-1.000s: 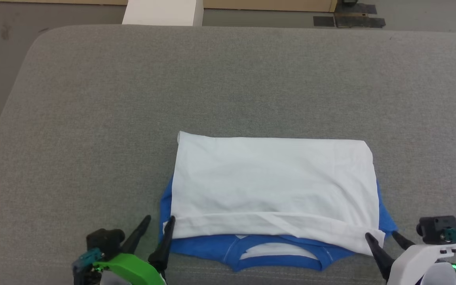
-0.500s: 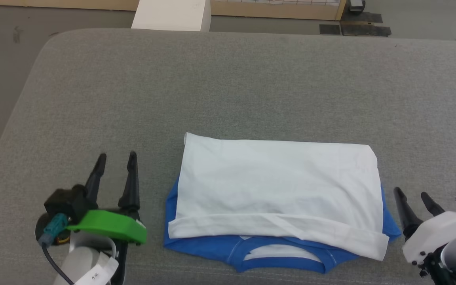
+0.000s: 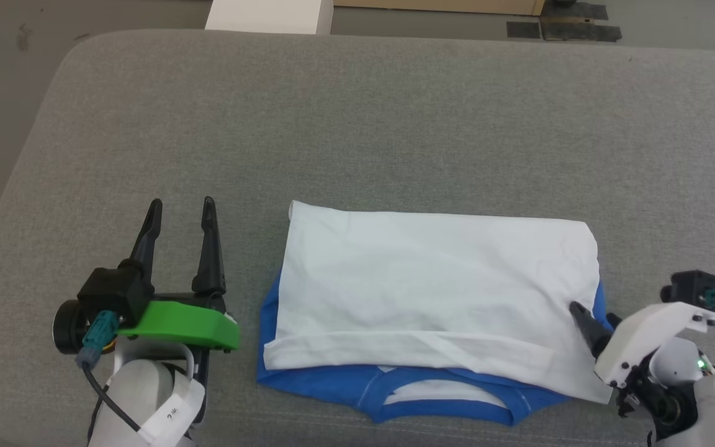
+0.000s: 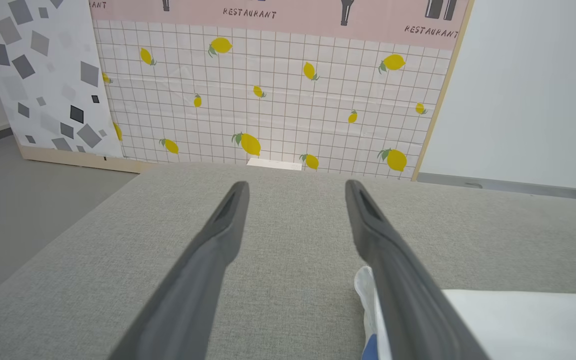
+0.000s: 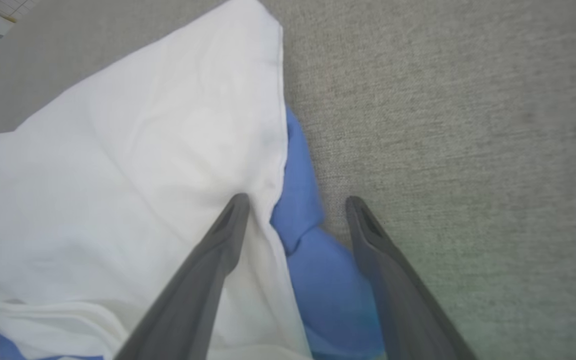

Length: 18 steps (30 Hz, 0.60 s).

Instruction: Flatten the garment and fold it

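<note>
Lower centre of the head view, the shirt [image 3: 432, 279] lay on the grey cushion [image 3: 357, 124], folded once. The white body panel was doubled over, with the blue neckband [image 3: 444, 411] showing below it at the frame bottom. The top edge ran straight. The bottom hem slanted lower toward the right, so the stack wasn't square.

Left pincer [image 3: 182, 202] sat at lower left, just beside the shirt's left edge and over bare cushion. Its fingers were parted wide and held nothing. My read: parked clear so it wouldn't drag the cloth.

Right pincer [image 5: 296, 199] was at lower right, also spread and gripping nothing. In its wrist view one finger sat over the white layer near the side edge. The other sat over cushion just past the blue sleeve [image 5: 298, 165], so that edge lay between them. Likely lining up to pinch the right side for the next fold. Couldn't tell if the fingertip touched the fabric.
</note>
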### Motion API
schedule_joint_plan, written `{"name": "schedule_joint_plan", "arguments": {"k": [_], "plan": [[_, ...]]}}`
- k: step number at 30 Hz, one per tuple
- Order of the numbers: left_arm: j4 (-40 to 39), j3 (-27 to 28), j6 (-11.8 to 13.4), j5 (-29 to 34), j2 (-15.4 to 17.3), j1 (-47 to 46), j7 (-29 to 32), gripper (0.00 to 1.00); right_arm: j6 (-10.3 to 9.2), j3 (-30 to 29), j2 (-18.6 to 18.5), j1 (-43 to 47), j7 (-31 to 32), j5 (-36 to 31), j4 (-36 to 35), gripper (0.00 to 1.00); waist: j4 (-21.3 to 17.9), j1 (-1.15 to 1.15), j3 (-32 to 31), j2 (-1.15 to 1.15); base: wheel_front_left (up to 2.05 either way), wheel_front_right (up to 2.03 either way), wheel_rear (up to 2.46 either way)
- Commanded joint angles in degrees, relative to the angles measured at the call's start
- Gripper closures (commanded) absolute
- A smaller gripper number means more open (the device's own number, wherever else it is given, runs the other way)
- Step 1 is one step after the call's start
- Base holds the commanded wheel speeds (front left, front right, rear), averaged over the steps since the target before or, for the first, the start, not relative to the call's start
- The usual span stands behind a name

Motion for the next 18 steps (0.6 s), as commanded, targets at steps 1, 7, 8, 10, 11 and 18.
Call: {"name": "schedule_joint_plan", "arguments": {"k": [1, 7, 8, 10, 11, 18], "plan": [[-0.3, 0.2, -0.4, 0.5, -0.4, -0.8, -0.3, 0.0, -0.09, 0.9, 0.2, -1.1, 1.5, 0.7, 1.3, 0.0, 0.1, 0.0, 0.2, 0.0, 0.0, 0.0, 0.0], [-0.7, 0.6, -0.7, 0.8, -1.4, -0.2, -0.3, 0.0, -0.09, 3.8, 0.2, -1.1, 8.9, 3.1, 4.9, 0.09, 0.4, 0.0, 0.3, 0.0, 0.0, 0.0, 0.0], [-0.7, 0.7, -0.8, 0.8, -1.6, 0.0, -0.3, 0.0, -0.09, 4.5, 0.2, -1.0, 9.9, 4.6, 4.9, 0.45, 0.4, 0.0, 0.3, 0.0, 0.0, 0.0, 0.0], [-0.7, 0.8, -0.9, 0.8, -1.7, 0.2, -0.3, 0.0, -0.09, 5.5, 0.2, -0.8, 10.4, 7.2, 4.3, 0.8, 0.3, 0.0, 0.1, 0.0, 0.0, 0.0, 0.0], [-0.7, 0.9, -0.9, 0.8, -1.8, 0.3, -0.3, 0.0, -0.09, 5.8, 0.2, -0.7, 10.1, 7.7, 3.8, 1.0, 0.3, 0.0, 0.1, 0.0, 0.0, 0.0, 0.0], [-0.4, 1.1, -1.3, 0.9, -2.1, 1.1, -0.3, 0.0, -0.09, 0.2, 0.2, -0.2, 4.0, 3.1, 1.8, 1.0, -0.2, 0.0, -0.8, 0.0, 0.0, 0.0, 0.0]]}}
